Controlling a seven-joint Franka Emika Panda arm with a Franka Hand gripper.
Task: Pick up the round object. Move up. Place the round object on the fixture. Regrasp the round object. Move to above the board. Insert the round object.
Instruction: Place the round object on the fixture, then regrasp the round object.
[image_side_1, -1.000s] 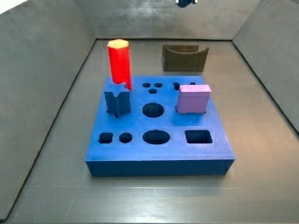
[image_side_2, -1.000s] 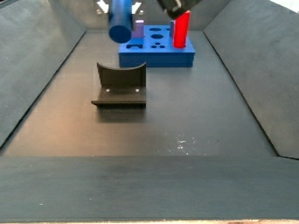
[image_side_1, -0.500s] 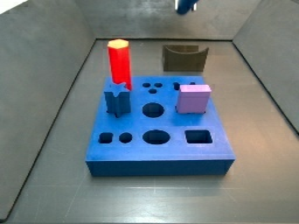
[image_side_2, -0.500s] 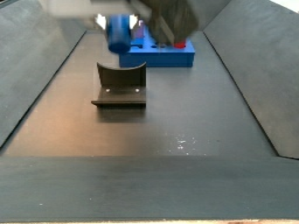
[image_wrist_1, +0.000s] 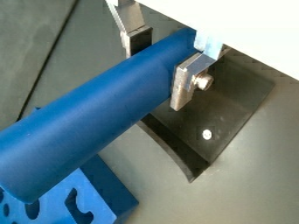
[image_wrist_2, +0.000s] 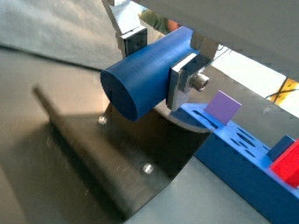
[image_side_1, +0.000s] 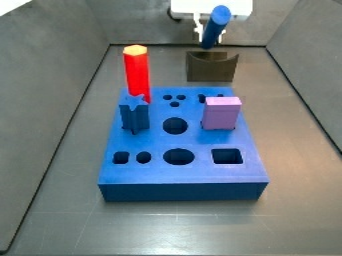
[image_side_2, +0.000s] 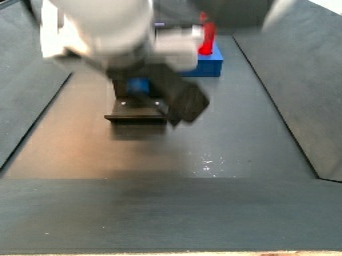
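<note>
The round object is a long plain blue cylinder lying crosswise between the silver fingers of my gripper, which is shut on it. Both wrist views show it, its round end facing the camera only in the second. Just beneath it sits the fixture, a dark block with a curved notch. In a side view my gripper hangs at the back of the bin with the peg just above the fixture. The board lies nearer the front. The blurred arm hides much of a side view.
On the board stand a red hexagonal peg, a short dark-blue star-shaped peg and a lilac rectangular block. Grey sloping bin walls close in both sides. The board's corner shows close to the fixture.
My gripper has come down with the blue cylinder from the top edge of the views to just above the fixture. Board and pegs have not moved.
</note>
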